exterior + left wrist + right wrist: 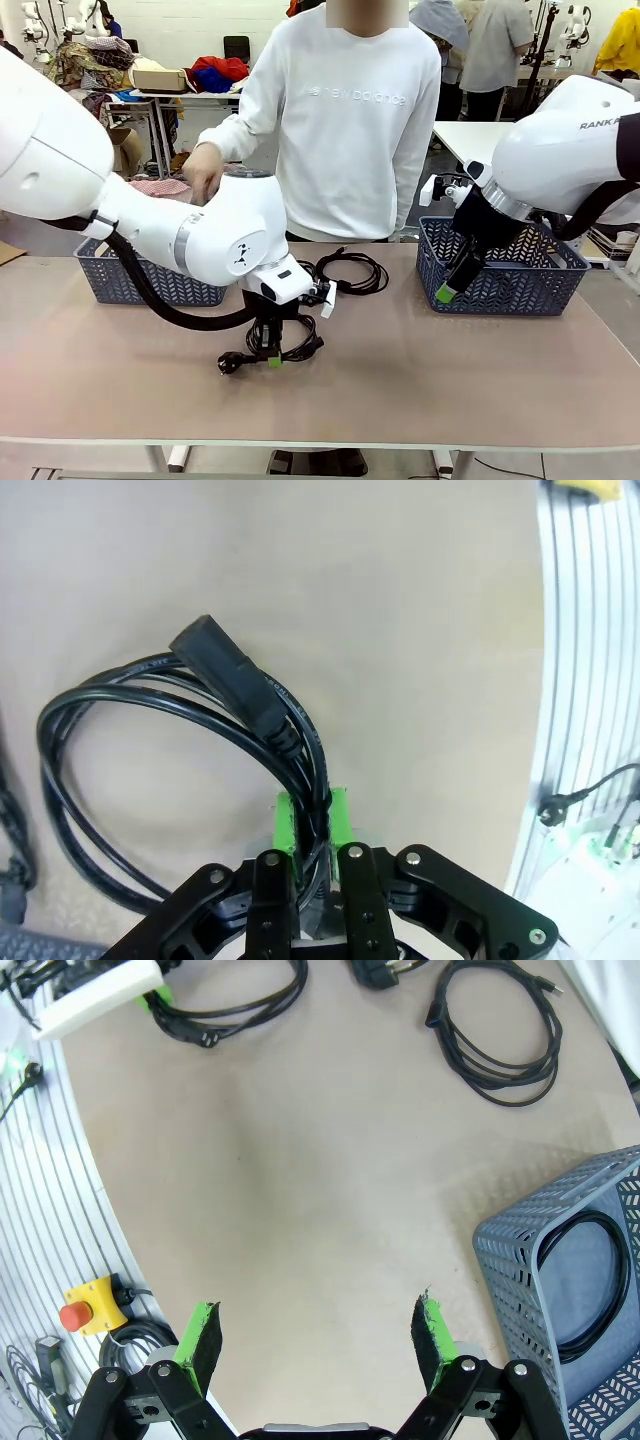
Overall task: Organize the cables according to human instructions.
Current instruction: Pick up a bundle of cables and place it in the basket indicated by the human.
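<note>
A black cable (300,349) lies coiled on the table's near middle, its plug (230,363) pointing left. My left gripper (272,356) reaches down onto it. In the left wrist view the green pads (287,823) are shut on strands of this cable (120,700), with its connector (225,670) lying across the loops. A second cable (352,270) rests farther back, before the person, and is seen as a coil (500,1035) in the right wrist view. My right gripper (448,290) hangs open by the right basket's front left corner, its jaws (316,1340) wide apart with nothing between them.
Two blue baskets stand at the back, one on the left (150,285) and one on the right (500,285); the right basket (520,1260) holds a coiled cable (542,1290). The person's hand (205,170) hovers above the left basket. A red emergency button (80,1312) sits past the table edge.
</note>
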You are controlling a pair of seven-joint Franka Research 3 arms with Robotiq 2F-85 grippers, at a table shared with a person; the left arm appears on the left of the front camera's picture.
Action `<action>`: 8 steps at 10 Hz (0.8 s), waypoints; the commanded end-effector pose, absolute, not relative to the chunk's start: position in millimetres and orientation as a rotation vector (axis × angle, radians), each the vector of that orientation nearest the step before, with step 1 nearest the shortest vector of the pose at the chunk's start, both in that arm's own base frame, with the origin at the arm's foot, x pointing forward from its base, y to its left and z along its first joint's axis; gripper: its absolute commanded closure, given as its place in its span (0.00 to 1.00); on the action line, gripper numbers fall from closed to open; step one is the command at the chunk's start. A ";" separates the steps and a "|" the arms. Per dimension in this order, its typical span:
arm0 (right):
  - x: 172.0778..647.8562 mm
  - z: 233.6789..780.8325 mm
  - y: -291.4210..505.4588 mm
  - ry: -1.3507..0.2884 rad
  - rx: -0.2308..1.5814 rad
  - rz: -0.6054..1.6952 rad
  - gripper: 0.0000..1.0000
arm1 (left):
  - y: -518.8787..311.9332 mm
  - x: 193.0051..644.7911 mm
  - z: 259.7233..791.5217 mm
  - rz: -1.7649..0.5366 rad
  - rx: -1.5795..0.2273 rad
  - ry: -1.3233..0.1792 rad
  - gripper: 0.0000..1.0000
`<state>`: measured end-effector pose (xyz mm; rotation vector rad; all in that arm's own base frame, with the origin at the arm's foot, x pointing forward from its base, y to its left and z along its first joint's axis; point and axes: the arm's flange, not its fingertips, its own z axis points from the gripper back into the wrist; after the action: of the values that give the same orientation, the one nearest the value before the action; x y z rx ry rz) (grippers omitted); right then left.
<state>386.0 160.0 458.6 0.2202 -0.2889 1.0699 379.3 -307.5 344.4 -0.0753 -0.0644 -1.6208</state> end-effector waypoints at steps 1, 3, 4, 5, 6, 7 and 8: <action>387.9 461.1 160.7 -0.294 0.217 1.068 0.00 | -309.1 368.1 378.6 -1.610 -0.028 -0.075 1.00; 387.9 461.1 160.7 -0.294 0.217 1.068 0.00 | -307.0 381.3 412.3 -1.637 0.017 -0.111 1.00; 387.9 461.1 160.7 -0.294 0.217 1.068 0.00 | -304.5 390.2 429.3 -1.637 0.037 -0.128 1.00; 387.9 461.1 160.7 -0.294 0.217 1.068 0.00 | -301.6 399.7 445.3 -1.649 0.038 -0.140 1.00; 387.9 461.1 160.7 -0.294 0.217 1.068 0.00 | -298.1 411.4 459.9 -1.663 0.049 -0.145 1.00; 387.9 461.1 160.7 -0.294 0.217 1.068 0.00 | -294.3 421.6 469.4 -1.674 0.053 -0.141 1.00; 387.9 461.1 160.7 -0.294 0.217 1.068 0.00 | -290.8 430.6 476.1 -1.679 0.055 -0.134 1.00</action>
<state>386.0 160.0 458.7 0.2201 -0.2891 1.0699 421.1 -293.1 472.3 0.0462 -0.1564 -1.6507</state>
